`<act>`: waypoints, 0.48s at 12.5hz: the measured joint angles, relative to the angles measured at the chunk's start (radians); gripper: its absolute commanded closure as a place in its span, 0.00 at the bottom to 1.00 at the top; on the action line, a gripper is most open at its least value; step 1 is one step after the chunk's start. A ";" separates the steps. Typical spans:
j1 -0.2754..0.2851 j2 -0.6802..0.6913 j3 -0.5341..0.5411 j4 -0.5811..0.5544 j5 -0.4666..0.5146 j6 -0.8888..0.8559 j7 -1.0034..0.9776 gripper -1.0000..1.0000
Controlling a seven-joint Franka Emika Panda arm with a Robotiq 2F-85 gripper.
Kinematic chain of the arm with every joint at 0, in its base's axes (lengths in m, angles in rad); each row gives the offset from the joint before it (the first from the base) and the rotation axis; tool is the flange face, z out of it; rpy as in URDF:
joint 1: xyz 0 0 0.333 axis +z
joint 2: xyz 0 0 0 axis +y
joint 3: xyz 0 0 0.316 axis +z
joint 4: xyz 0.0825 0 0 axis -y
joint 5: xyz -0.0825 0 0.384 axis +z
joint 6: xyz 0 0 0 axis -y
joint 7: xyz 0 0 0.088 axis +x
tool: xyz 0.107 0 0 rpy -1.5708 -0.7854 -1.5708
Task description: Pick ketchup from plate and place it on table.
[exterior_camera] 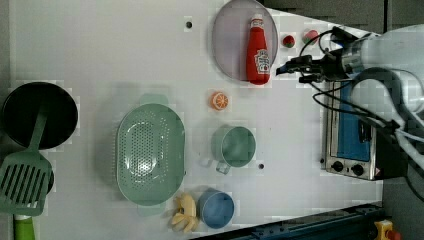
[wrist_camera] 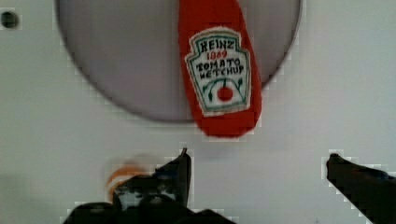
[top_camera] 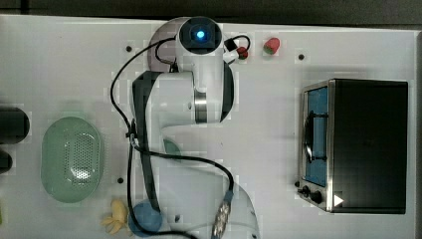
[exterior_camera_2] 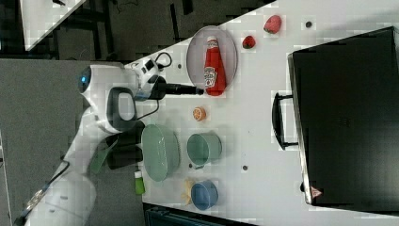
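The ketchup [exterior_camera: 257, 50] is a red bottle with a white cap, lying flat on the pale lilac plate [exterior_camera: 230, 45] with its base over the plate's rim. Its label shows in the wrist view, ketchup [wrist_camera: 219, 70] on plate [wrist_camera: 126, 60]. My gripper [wrist_camera: 259, 161] is open, nothing between its fingertips [wrist_camera: 184, 161], just off the bottle's base. In the left view the gripper [exterior_camera: 287, 70] hangs to the right of the bottle; in the right view the gripper [exterior_camera_2: 200, 89] sits beside the ketchup [exterior_camera_2: 214, 63]. In the top view my arm covers most of the plate [top_camera: 159, 42].
On the white table [exterior_camera: 100, 50] lie an orange slice [exterior_camera: 219, 100], a teal cup [exterior_camera: 235, 145], a green basket [exterior_camera: 150, 155], a blue bowl [exterior_camera: 216, 207] and two strawberries [exterior_camera: 288, 41]. A toaster oven [exterior_camera: 350, 135] stands at the left view's right, a black pan [exterior_camera: 40, 115] at its left.
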 measured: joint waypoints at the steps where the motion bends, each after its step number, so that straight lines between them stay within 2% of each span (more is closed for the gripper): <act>1: 0.002 0.024 -0.002 0.000 -0.025 0.042 -0.016 0.00; 6: 0.015 0.130 -0.017 0.001 -0.032 0.238 -0.045 0.00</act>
